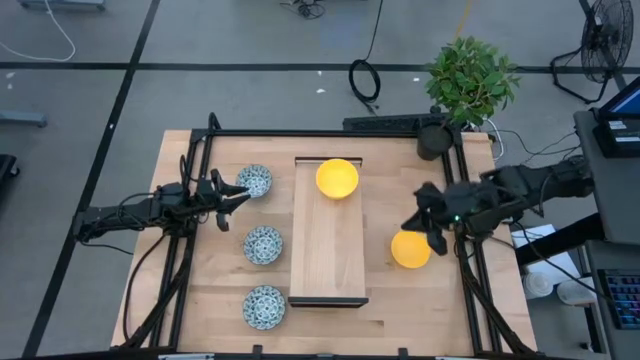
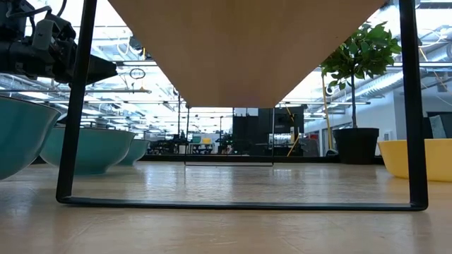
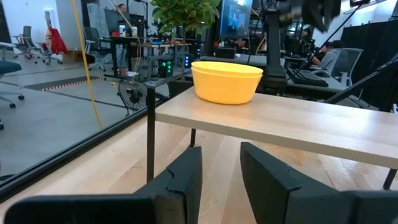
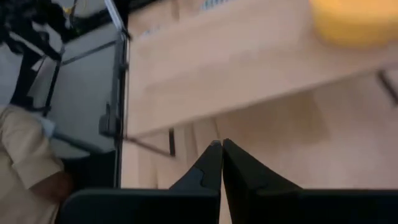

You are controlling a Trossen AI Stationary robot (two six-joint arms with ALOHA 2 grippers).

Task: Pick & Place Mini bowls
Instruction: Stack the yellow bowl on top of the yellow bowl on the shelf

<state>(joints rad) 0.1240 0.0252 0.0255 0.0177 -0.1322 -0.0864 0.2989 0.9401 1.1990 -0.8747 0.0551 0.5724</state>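
Three patterned mini bowls (image 1: 254, 181) (image 1: 263, 244) (image 1: 264, 307) stand in a row on the table, left of the raised wooden tray (image 1: 327, 260). A yellow bowl (image 1: 337, 178) sits on the tray's far end and also shows in the left wrist view (image 3: 227, 81). Another yellow bowl (image 1: 410, 249) stands on the table right of the tray. My left gripper (image 3: 221, 168) is open and empty; it hangs beside the far patterned bowl (image 1: 240, 193), above bowl height (image 2: 99, 70). My right gripper (image 4: 221, 152) is shut and empty, high above the right yellow bowl's far side (image 1: 415, 222).
The tray stands on thin black legs (image 2: 70, 141), with open space under it. A black frame (image 1: 460, 200) runs round the table. A potted plant (image 1: 465, 85) and a power strip (image 1: 385, 123) are at the far right corner.
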